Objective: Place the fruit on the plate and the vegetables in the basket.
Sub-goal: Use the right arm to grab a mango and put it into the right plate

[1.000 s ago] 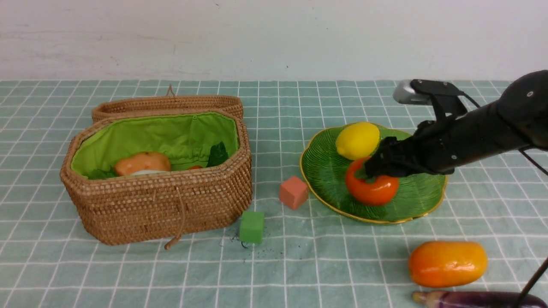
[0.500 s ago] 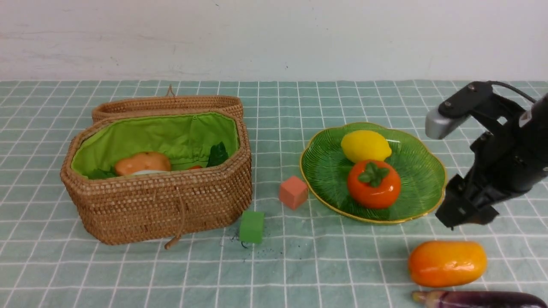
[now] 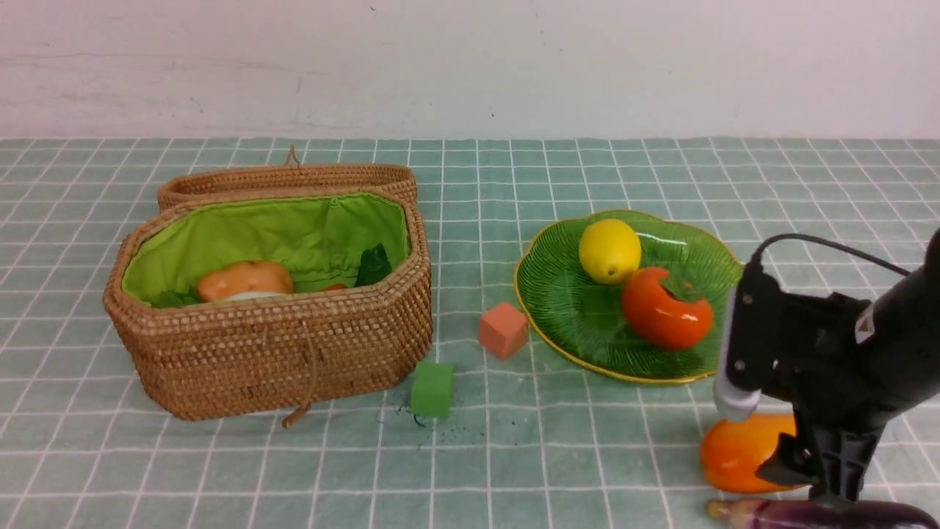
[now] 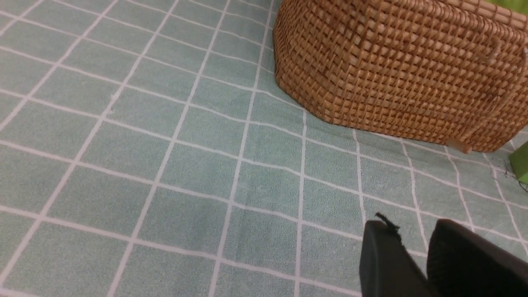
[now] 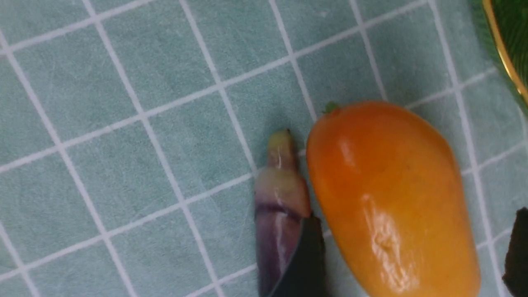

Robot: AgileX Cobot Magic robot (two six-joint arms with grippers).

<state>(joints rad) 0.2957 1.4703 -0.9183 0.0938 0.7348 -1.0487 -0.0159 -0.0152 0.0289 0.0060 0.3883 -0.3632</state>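
The green plate (image 3: 565, 301) holds the yellow lemon (image 3: 609, 250) and the persimmon (image 3: 664, 316), which lies tipped on its side. The mango (image 3: 734, 452) lies on the cloth in front of the plate, with the purple eggplant (image 3: 771, 514) right beside it. My right gripper (image 3: 811, 474) is open and lowered over the mango (image 5: 383, 185). One finger sits between the mango and the eggplant (image 5: 280, 206), the other on the mango's far side. The wicker basket (image 3: 279, 353) holds a potato (image 3: 242, 279) and green leaves. My left gripper (image 4: 416, 239) is partly open and empty near the basket (image 4: 396, 66).
A salmon-pink foam cube (image 3: 504, 330) and a green foam cube (image 3: 432, 389) lie between the basket and the plate. The basket lid (image 3: 286, 176) lies open behind it. The plate's gold rim (image 5: 507, 62) is close to the mango.
My right gripper has let go of the persimmon on the plate and swung forward and down over the mango. The persimmon rolled right onto its side and the lemon shifted slightly.
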